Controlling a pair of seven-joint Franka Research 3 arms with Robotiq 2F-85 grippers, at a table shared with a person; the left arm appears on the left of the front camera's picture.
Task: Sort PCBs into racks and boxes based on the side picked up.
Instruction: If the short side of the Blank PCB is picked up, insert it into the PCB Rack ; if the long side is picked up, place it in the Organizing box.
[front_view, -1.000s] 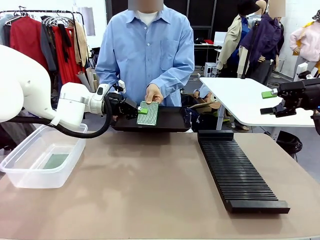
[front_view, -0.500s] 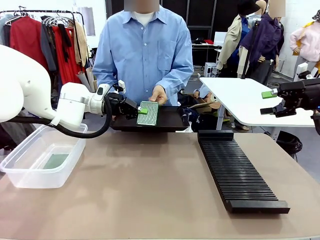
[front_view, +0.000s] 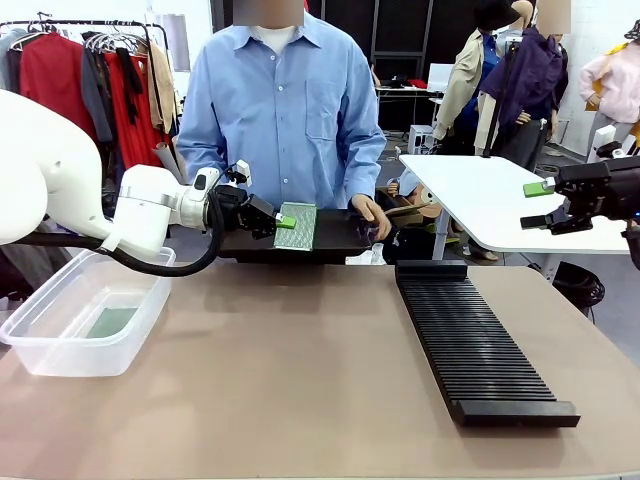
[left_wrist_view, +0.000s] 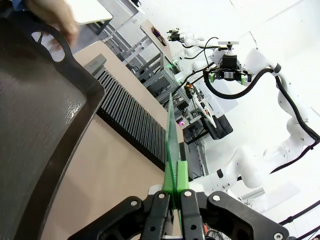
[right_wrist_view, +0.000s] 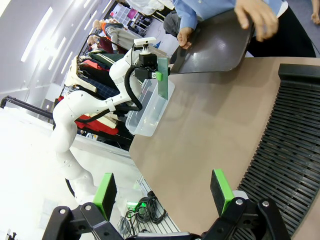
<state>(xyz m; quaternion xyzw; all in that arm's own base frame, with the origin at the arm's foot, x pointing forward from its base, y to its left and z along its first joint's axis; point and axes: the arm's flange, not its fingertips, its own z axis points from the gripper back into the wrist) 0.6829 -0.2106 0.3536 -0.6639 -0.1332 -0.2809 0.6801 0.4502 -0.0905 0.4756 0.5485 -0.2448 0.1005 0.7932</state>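
This is a robotics lab set up as a test space. A white robot arm (front_view: 60, 170) trailing a thick black cable reaches over a plain brown bench (front_view: 300, 400) that carries a black slotted rack (front_view: 470, 340) and a clear tub (front_view: 60, 330). A person in a blue shirt (front_view: 290, 110) stands at the far side. Behind them are a clothes rail (front_view: 70, 23) hung with red and grey garments, a white table (front_view: 480, 200) and dark glazed partitions (front_view: 400, 30). The right wrist view shows white walls, ceiling strip lights (right_wrist_view: 37, 35) and loose cables (right_wrist_view: 145, 207) below the bench edge.
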